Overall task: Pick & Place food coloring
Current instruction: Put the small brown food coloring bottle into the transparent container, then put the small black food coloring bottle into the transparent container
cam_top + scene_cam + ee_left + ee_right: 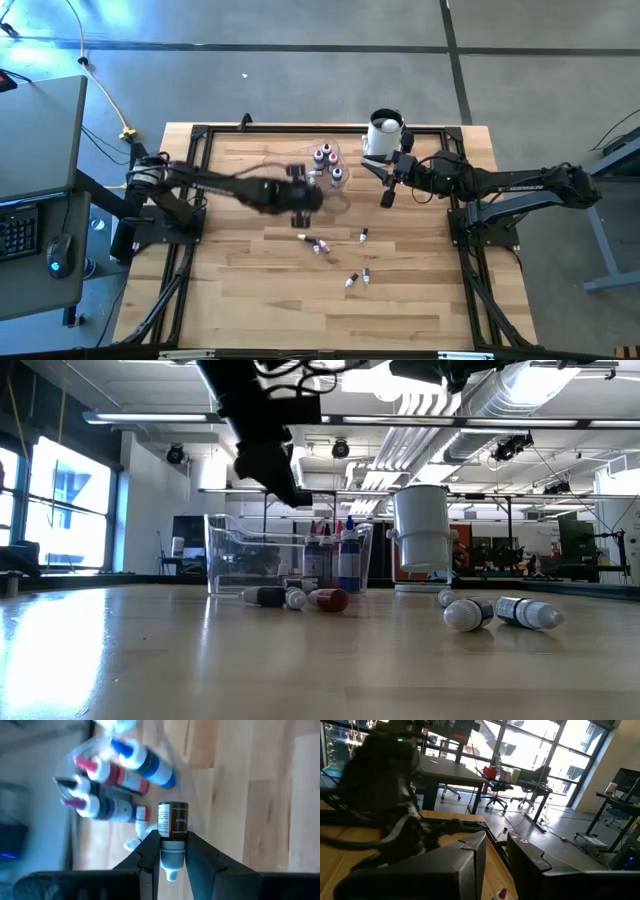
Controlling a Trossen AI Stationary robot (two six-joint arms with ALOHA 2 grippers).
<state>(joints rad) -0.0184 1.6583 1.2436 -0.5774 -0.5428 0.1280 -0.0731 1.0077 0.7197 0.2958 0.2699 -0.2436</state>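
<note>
My left gripper (172, 842) is shut on a small dark food coloring bottle (173, 822) and hangs above the table near a clear container (327, 165), as the high view shows (302, 203). Several whitish bottles with red, blue and dark parts (120, 777) stand in that container (285, 555). More small bottles lie on their sides on the wood (316, 243), (358, 279), (500, 612). My right gripper (388, 196) is nearly shut, held in the air right of the container and touching nothing. My left gripper pinches the bottle between its two fingers at the whitish cap end (171, 857), just behind the dark labelled body. The body sticks out beyond the fingertips (150, 842), along the line of the fingers. The bottle is lifted clear of the table.
A large white cylindrical container with a dark top (385, 133) stands at the far edge, close to my right arm. A black frame (200, 135) runs around the wooden table. The near half of the table (300, 310) holds only the scattered bottles.
</note>
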